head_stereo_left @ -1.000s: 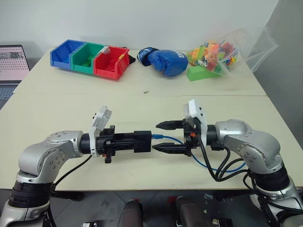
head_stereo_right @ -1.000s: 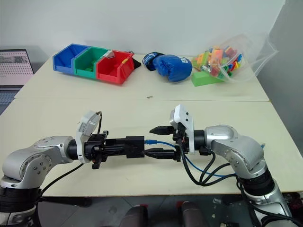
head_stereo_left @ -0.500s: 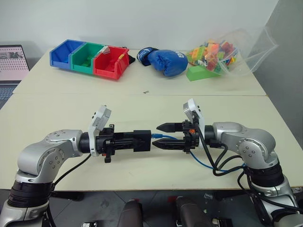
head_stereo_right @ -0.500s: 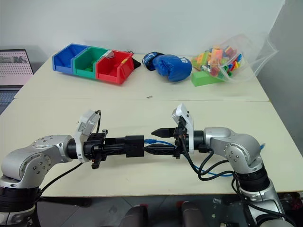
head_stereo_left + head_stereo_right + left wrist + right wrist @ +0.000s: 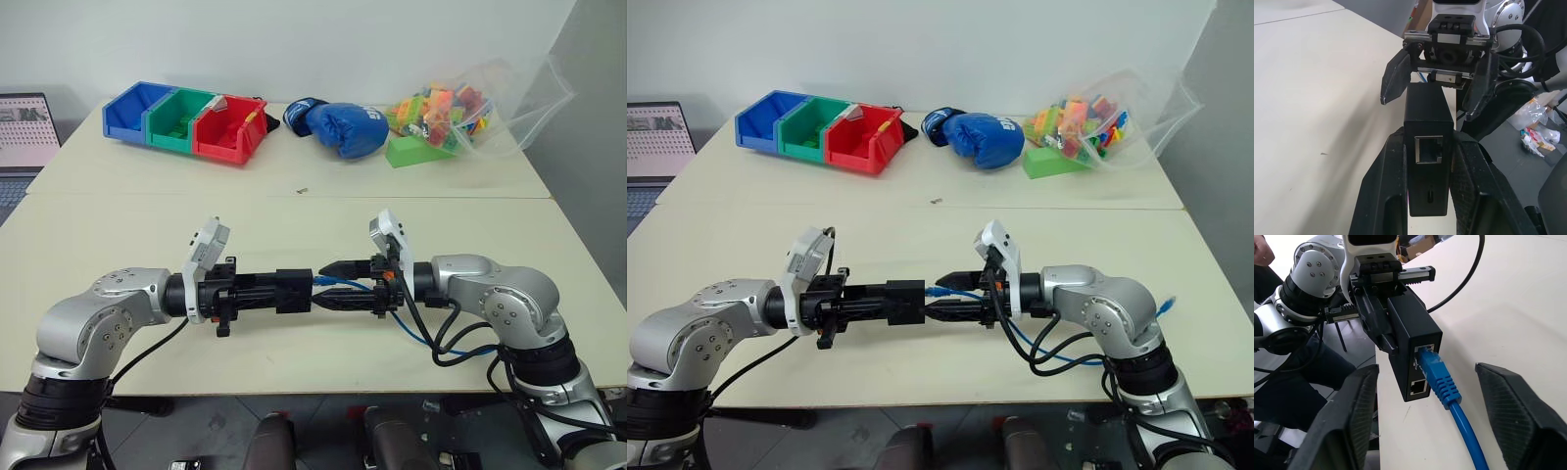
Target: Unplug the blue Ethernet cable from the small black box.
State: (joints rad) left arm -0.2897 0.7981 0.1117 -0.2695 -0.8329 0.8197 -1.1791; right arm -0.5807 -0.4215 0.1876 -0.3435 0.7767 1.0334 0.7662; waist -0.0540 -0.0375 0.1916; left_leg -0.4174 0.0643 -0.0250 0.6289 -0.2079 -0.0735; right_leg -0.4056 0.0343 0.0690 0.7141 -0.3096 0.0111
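Observation:
My left gripper (image 5: 275, 292) is shut on the small black box (image 5: 295, 291) and holds it level above the table, pointing right. The left wrist view shows the box (image 5: 1428, 110) clamped between both fingers, with an empty port facing the camera. The blue Ethernet cable (image 5: 1439, 378) is plugged into the box's far face (image 5: 1420, 367). It runs back under my right arm and loops over the table (image 5: 468, 344). My right gripper (image 5: 323, 285) points left and is open. Its fingers (image 5: 1349, 421) stand on either side of the plug without touching it.
At the back of the table (image 5: 147, 211) stand blue, green and red bins (image 5: 186, 121), a blue boxing glove (image 5: 345, 128) and a clear bag of coloured bricks (image 5: 460, 110) beside a green block (image 5: 415, 150). A laptop (image 5: 24, 129) sits at the far left.
My right gripper has shifted left towards the box, rolled a little, and its fingers have narrowed around the blue plug. The left gripper and the box have stayed put.

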